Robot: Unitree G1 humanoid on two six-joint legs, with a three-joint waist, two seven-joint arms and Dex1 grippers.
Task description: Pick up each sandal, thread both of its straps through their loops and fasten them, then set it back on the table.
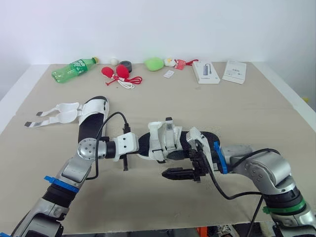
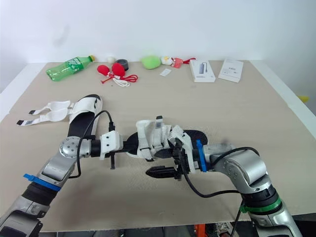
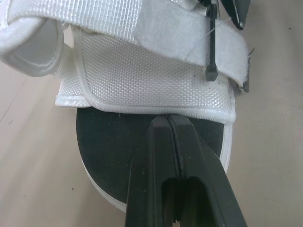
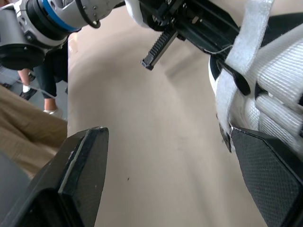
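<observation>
middle sandal [image 1: 165, 143] on tabletop [image 1: 247, 108], long axis left-right, rounded end toward left gripper [image 3: 168, 124]: fingers together, tips on black insole [image 3: 113, 142]. right gripper [image 4: 175, 161] spread wide beside strap [image 4: 241, 52]. left sandal [image 1: 91, 121] long axis running away from robot, straps splayed leftward. bottle [image 1: 74, 69] label unreadable.

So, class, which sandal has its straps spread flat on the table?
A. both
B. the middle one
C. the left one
C: the left sandal has straps splayed on the table; those of the middle sandal arch over its sole.
</observation>
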